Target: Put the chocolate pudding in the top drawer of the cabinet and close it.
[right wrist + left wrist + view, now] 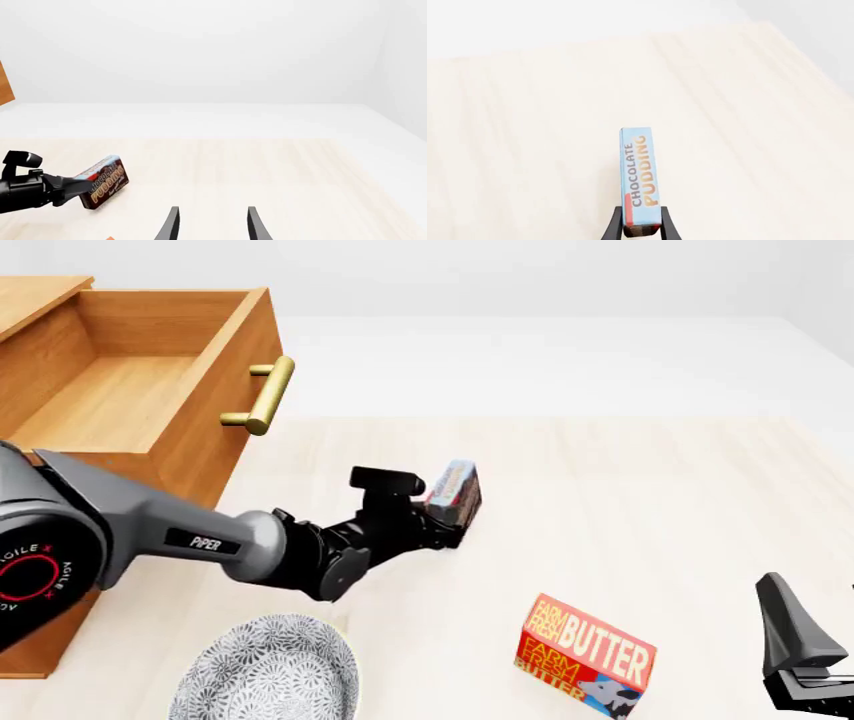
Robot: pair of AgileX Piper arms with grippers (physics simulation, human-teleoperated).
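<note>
Spanning pale wood table, white walls beyond; left claw clamped on chocolate pudding; right claw apart

Grey left arm marked "PIPER", red-ringed black joint, black gripper.

Sim render not a real room, blank white walls, pale wood counter, kitchen-ish stuff, butter box, patterned plate, wooden cabinet
</note>
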